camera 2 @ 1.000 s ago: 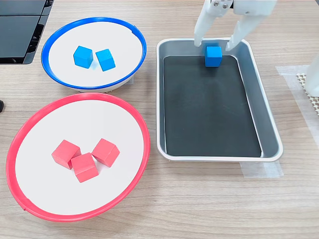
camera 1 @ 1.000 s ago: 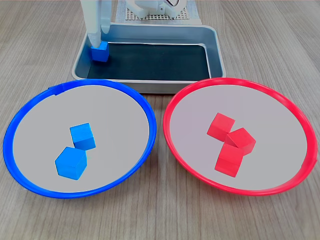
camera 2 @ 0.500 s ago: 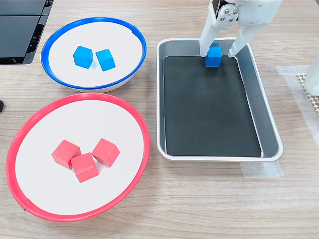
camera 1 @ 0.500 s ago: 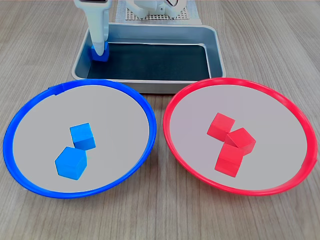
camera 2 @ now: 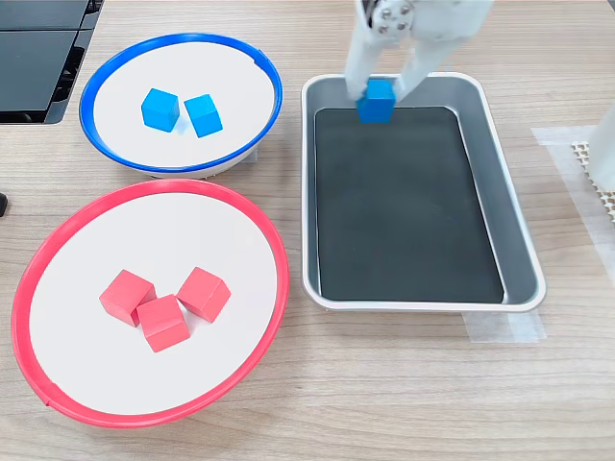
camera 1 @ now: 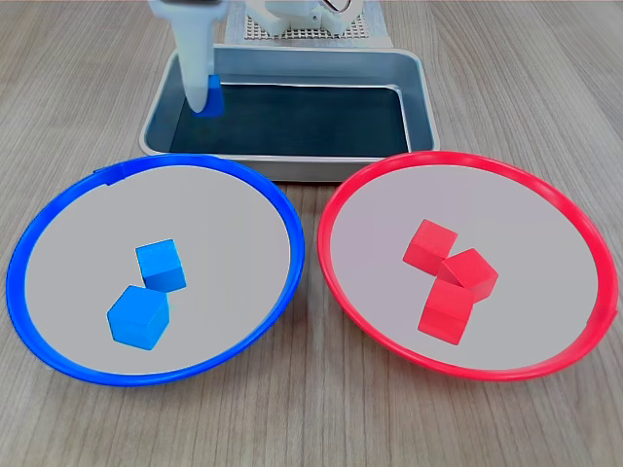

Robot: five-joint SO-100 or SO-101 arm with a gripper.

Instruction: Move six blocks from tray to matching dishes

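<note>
Lying three together in the red-rimmed dish [camera 1: 465, 263] near the bench's front edge in the first exterior view: red blocks [camera 1: 450, 277]. Resting beside it in the blue-rimmed dish [camera 1: 156, 265]: two blue blocks [camera 1: 151, 292]. Sitting behind both: tray [camera 1: 419, 92], dark bottom bare. Clamped farthest back over the tray's corner: hand [camera 2: 379, 94] pinching the third blue block [camera 2: 377, 101].

No text, label or number can be read anywhere (both exterior views).
</note>
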